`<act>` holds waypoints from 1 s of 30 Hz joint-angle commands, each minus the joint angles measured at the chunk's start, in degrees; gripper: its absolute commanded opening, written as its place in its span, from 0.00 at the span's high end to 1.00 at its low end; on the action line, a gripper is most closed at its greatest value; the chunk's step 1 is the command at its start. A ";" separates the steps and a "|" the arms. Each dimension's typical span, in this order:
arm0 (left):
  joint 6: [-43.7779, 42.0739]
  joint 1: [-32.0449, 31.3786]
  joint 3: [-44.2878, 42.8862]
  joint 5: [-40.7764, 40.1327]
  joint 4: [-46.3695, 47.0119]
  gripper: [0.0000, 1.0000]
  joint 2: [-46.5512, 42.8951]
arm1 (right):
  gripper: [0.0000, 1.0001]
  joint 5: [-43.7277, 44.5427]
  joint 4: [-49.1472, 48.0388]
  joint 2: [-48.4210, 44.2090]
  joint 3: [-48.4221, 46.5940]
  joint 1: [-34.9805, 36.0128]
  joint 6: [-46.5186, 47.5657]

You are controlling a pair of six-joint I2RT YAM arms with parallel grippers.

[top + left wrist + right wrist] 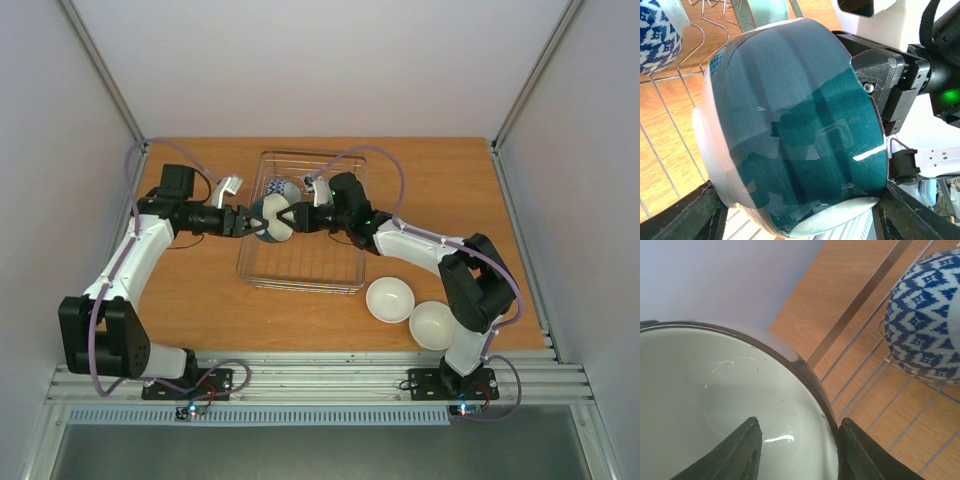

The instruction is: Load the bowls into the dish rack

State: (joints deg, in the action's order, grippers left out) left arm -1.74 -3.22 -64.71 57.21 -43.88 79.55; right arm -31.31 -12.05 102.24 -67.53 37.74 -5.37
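A dark blue-green bowl (268,220) with a pale inside hangs on its side over the dish rack (300,272), between both grippers. My left gripper (250,220) spans it from foot to rim. In the left wrist view the bowl (800,130) fills the frame and both fingers press its sides. My right gripper (292,216) straddles its rim. In the right wrist view one finger (735,455) is inside the bowl (700,400), well clear of the wall, and the other is outside against the rim. A blue-patterned bowl (285,189) stands in the rack's far end.
Two bowls with white insides (390,300) (432,325) sit on the table right of the rack, by the right arm's base. The patterned bowl (925,315) is close behind the held one, and a pale green bowl edge (767,10) shows beside it. Rack wires (670,140) lie below.
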 commanded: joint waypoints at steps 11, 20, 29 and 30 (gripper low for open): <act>-7.41 -11.43 -6.46 -21.50 -0.22 1.00 1.19 | 0.45 24.50 19.81 -14.23 1.15 0.87 11.24; -10.52 -21.21 -11.14 -51.49 -3.27 0.99 6.10 | 0.42 36.13 26.52 -23.11 4.83 -0.70 13.01; -12.06 -27.43 -12.97 -72.65 -4.70 0.99 13.49 | 0.41 37.51 26.51 -23.91 6.88 -1.44 12.42; -12.13 -27.83 -13.06 -73.55 -4.72 1.00 14.07 | 0.41 37.53 26.40 -23.97 7.08 -1.44 12.38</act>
State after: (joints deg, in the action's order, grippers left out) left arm -12.51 -29.89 -74.72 -5.85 -49.58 91.94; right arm 4.19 14.17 79.15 -61.41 36.67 6.55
